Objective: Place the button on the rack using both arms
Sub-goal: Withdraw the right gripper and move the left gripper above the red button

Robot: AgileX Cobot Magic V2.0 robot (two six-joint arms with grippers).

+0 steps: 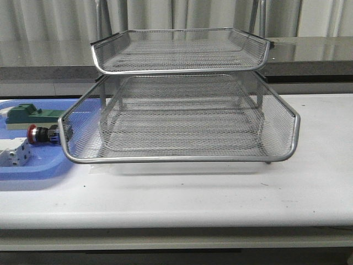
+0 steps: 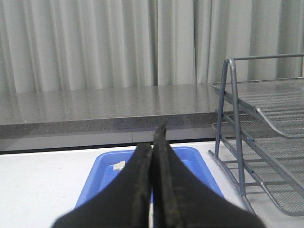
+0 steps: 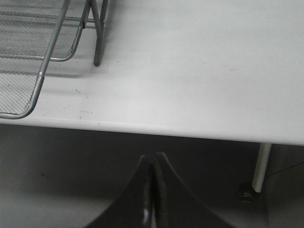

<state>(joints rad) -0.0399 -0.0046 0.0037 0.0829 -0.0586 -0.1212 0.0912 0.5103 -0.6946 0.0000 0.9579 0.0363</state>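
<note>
The button [image 1: 43, 134], red-capped with a black body, lies on its side in the blue tray [image 1: 33, 168] at the table's left, just left of the rack's lower rim. The silver wire-mesh rack [image 1: 182, 118] stands mid-table; its side frame [image 2: 237, 142] and a corner [image 3: 33, 52] show in the wrist views. Neither arm appears in the front view. My left gripper [image 2: 154, 142] is shut and empty, held in front of the blue tray [image 2: 199, 159]; the button is hidden there. My right gripper [image 3: 153, 159] is shut and empty, above and in front of the table's front edge.
A green block-shaped part [image 1: 30, 115] and a white boxy part [image 1: 15, 152] share the blue tray with the button. A grey counter [image 2: 95, 107] and curtains run behind the table. A table leg [image 3: 261, 166] stands near the right gripper.
</note>
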